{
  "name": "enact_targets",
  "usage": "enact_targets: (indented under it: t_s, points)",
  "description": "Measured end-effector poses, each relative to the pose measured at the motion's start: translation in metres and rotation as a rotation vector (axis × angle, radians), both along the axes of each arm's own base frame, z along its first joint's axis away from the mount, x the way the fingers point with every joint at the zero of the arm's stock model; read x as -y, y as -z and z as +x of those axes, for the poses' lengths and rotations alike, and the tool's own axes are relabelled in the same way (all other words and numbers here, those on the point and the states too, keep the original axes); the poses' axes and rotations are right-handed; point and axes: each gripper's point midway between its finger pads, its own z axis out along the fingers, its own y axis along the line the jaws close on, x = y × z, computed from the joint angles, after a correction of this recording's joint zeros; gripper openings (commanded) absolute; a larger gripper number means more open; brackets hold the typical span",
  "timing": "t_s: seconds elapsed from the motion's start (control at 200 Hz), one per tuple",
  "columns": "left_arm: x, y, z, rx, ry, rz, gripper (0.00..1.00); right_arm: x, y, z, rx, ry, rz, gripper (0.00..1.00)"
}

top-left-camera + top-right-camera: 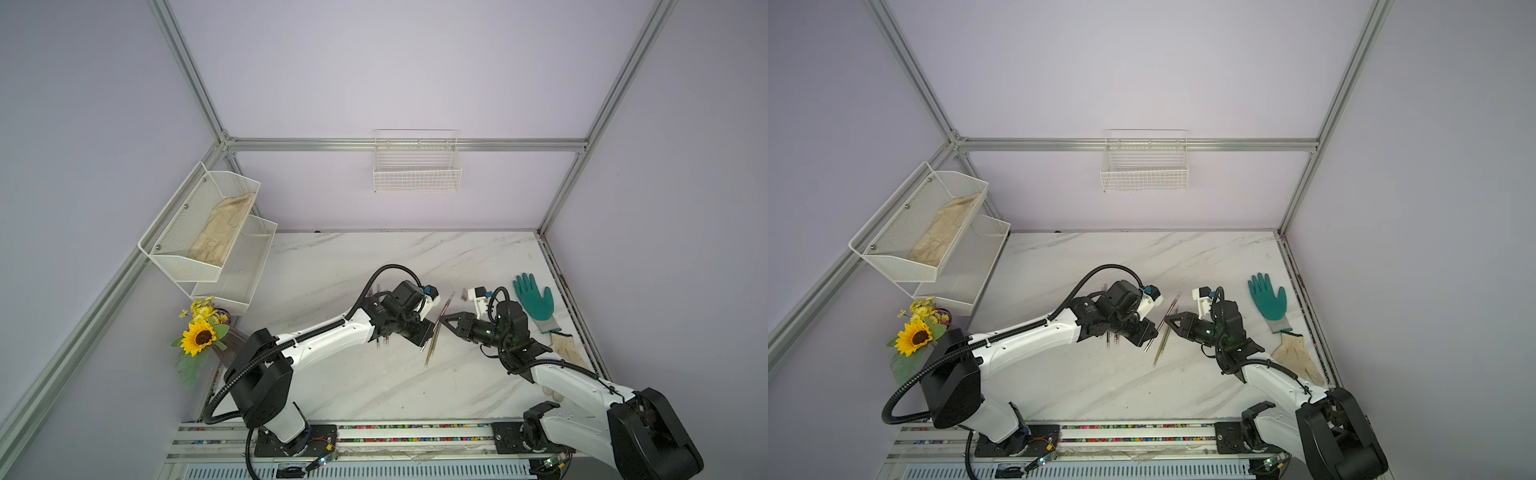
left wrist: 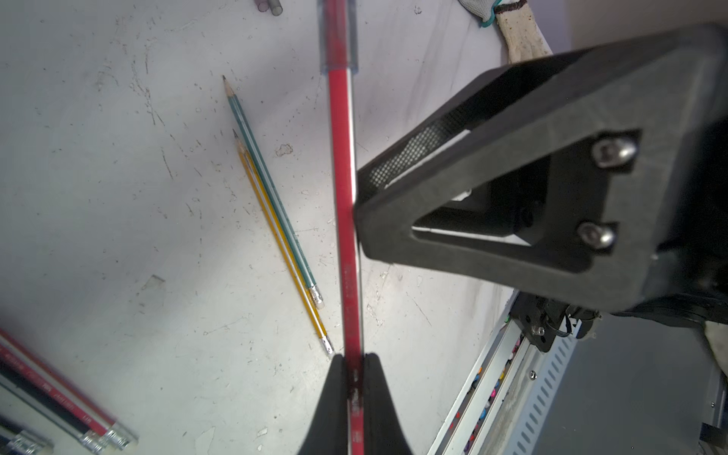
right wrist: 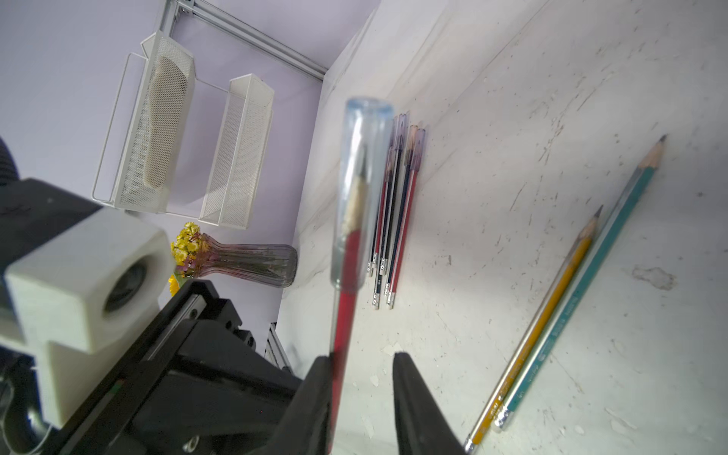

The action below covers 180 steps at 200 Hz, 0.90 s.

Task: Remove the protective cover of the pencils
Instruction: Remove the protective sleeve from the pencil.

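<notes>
Pencil (image 2: 346, 177), the red one, pinched tight in the left hand (image 2: 354, 360) above the counter (image 2: 118, 197), points its clear cover (image 3: 364, 157) (still on) away, beyond the right hand (image 3: 360, 356) standing jaws-apart beside mid-shaft.

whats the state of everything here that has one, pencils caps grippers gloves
left gripper, shut on the red pencil
right gripper, open, jaws either side of the red pencil
red pencil, lifted, capped
clear cap, on the red pencil's tip
green pencil, uncapped, lying on the table
yellow pencil, uncapped, lying beside the green one
pencil group, capped, lying together
green glove, flat on the table
</notes>
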Motion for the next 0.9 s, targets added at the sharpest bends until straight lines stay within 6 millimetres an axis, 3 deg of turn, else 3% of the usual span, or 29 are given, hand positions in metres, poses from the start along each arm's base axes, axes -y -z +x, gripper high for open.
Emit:
enact_targets:
  t_s: [0.315, 0.485, 0.58, 0.69, 0.82, 0.9]
  points:
    - [0.012, -0.003, -0.014, 0.006, 0.052, -0.018, 0.0, -0.003, -0.016, 0.007, 0.033, 0.002, 0.022, 0.29]
    - [0.013, -0.003, -0.014, 0.008, 0.054, -0.019, 0.0, -0.003, -0.017, 0.008, 0.03, 0.007, 0.023, 0.14]
    - [0.013, -0.003, -0.014, 0.013, 0.06, -0.02, 0.06, -0.002, -0.017, 0.008, 0.028, 0.014, 0.021, 0.0]
    - [0.014, -0.004, -0.013, 0.019, 0.061, -0.023, 0.19, 0.0, -0.019, 0.007, 0.028, 0.019, 0.02, 0.0]
    - [0.012, -0.002, -0.013, 0.018, 0.057, -0.011, 0.28, 0.0, -0.026, 0.005, 0.031, 0.022, 0.039, 0.0]
    - [0.011, 0.0, -0.013, 0.017, 0.055, -0.004, 0.28, -0.001, -0.029, 0.005, 0.024, 0.026, 0.059, 0.0]
